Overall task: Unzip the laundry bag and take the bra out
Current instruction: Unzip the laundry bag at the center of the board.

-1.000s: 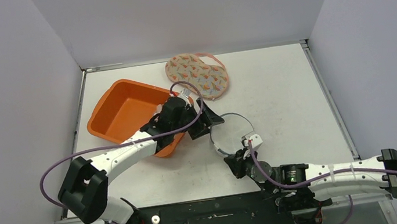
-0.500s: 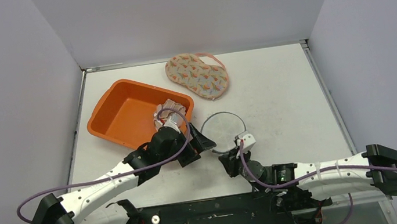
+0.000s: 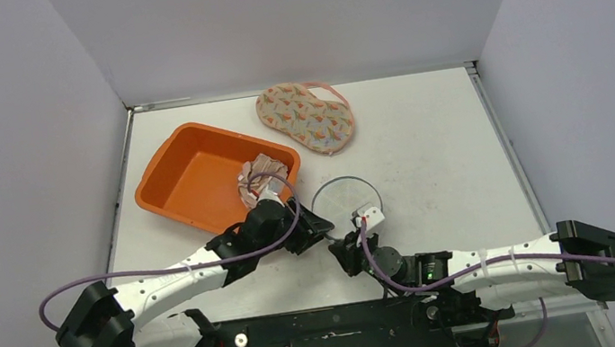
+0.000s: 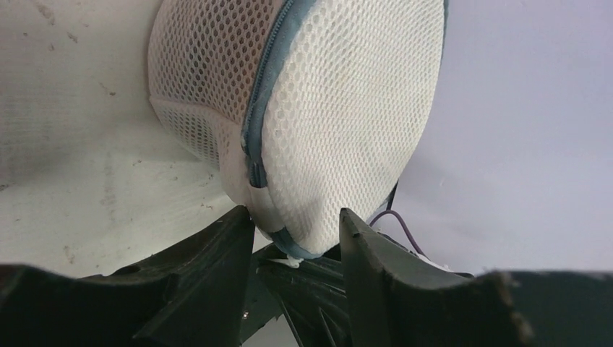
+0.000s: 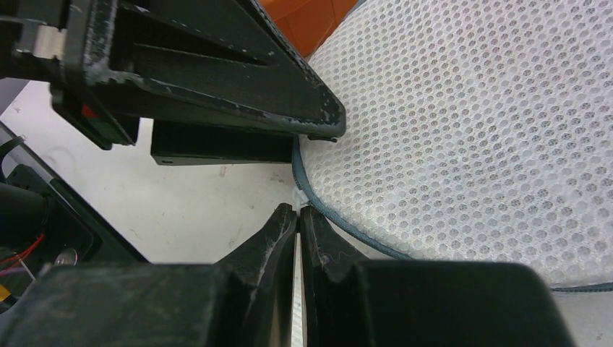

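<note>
Table [image 3: 448, 163]: the right half lay bare, with plenty of room to move there. Walls boxed in the left, back and right.

Orange tub [image 3: 195, 176] sat left of centre, near the left wall. A patterned cloth piece [image 3: 307, 116] lay by the back edge.

Round mesh bag [image 3: 345, 197] lay just right of the tub and bulged up off the table. Couldn't tell how far the zip was open.

Crumpled pinkish cloth [image 3: 261, 177] lay in the tub's near-right corner. Removal hadn't begun, with the grippers still at the bag's zip.

Left gripper [image 4: 296, 231]: fingers apart either side of the bag's edge; couldn't tell if they were pinching it.

Right gripper [image 5: 298, 213]: fingers pressed together at the bag's near rim, crowded close to the left gripper.
</note>
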{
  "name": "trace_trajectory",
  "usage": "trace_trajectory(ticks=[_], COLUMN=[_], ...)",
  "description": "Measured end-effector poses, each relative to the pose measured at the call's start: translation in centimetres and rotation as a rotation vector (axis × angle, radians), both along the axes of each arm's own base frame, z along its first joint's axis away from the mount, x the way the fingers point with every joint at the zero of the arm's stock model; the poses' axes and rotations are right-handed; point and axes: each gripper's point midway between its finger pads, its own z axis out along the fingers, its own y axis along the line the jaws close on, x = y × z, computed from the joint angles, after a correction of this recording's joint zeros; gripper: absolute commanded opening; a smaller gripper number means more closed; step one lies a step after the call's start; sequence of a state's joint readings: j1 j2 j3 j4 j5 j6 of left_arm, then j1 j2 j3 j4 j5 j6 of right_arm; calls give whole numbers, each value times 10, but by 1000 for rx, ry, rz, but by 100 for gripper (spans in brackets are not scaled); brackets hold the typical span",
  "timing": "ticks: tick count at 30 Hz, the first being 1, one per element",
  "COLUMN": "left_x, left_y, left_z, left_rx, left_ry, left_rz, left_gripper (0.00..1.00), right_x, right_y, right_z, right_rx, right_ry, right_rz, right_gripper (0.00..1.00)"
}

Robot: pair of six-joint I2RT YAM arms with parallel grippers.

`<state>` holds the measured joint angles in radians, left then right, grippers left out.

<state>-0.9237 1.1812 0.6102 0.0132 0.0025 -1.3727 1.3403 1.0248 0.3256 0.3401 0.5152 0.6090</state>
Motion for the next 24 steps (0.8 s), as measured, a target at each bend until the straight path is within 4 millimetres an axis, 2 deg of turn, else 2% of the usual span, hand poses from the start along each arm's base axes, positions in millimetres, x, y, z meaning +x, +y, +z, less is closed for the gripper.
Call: trace_trajectory(ticks=[6,10,14,17,24], left_x=[2,3,5,6,8], left_y=[-3,-4,-6,-8,-12], left_z=[-15,-23,-20,-16,-9], left_rx=[26,43,38,33,36], left_ry=[26,37,29,19,-23], left_rz=[4,4,2,0,-28], left_gripper=[41,28,16,0,0], right_x=[1,1,1,0,1], right_y=[0,-1,-3,-4,-15], right_z=[2,7,9,9,9], right_rx=[9,25,27,25,5], right_ry=[-1,-5,-5,-4,-4], right_rz=[-2,-2,-3,-5,-28], right_gripper=[5,5,5,5,5])
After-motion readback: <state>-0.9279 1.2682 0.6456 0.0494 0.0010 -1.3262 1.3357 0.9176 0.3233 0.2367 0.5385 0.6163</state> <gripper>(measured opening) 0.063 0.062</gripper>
